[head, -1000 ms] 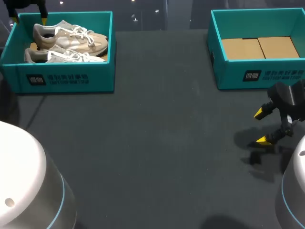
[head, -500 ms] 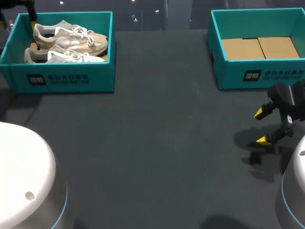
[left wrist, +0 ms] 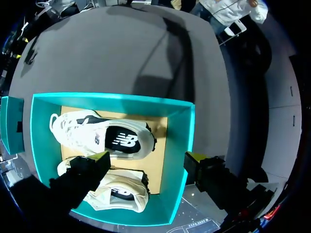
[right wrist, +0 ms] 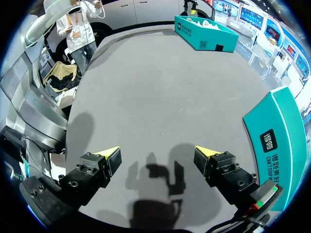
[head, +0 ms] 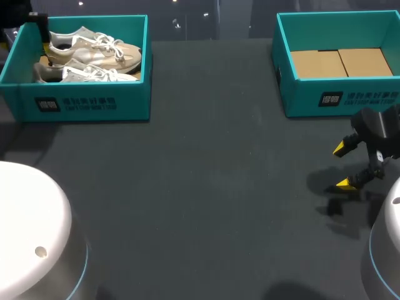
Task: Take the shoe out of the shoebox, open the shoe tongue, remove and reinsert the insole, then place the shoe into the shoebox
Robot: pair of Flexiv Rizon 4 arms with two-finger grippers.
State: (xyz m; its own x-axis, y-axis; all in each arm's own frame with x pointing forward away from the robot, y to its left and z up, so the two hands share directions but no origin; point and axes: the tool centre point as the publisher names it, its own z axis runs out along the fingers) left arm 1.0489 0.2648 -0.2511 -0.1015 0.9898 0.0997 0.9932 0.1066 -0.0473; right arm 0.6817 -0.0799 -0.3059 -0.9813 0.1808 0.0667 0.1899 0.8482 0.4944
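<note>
Step in hand, as I judge it: reaching in for a shoe, nothing lifted yet.

Left pincer [left wrist: 148, 159] hangs above the left shoebox [head: 87, 103], released and holding nothing. One finger is over the shoes. The other sits at the box's side wall or just outside it.

To do it well:
- Shift the pincer inward so both fingers clear the wall.
- Centre on one shoe only.
- Come down across the collar or mid-upper, not the laces.
- Clench firmly, then lift straight up until the sole clears the rim.
- The shoes lie side by side and touching, so a wide grip could drag the second one.

Both shoes are in the left shoebox at the far left corner of the counter [head: 206, 187]: far shoe [head: 94, 47], near shoe [head: 87, 74]. They sit upright on a cardboard floor.

The right shoebox [head: 350, 100] at the far right holds only a cardboard liner [head: 340, 62], no shoe.

Right pincer [head: 342, 166] hovers low over bare counter near the right shoebox, fingers spread, released, holding nothing.

Counts:
- shoeboxes: 2
- shoes: 2
- pincers: 2, both released
- shoes out on the counter: 0
</note>
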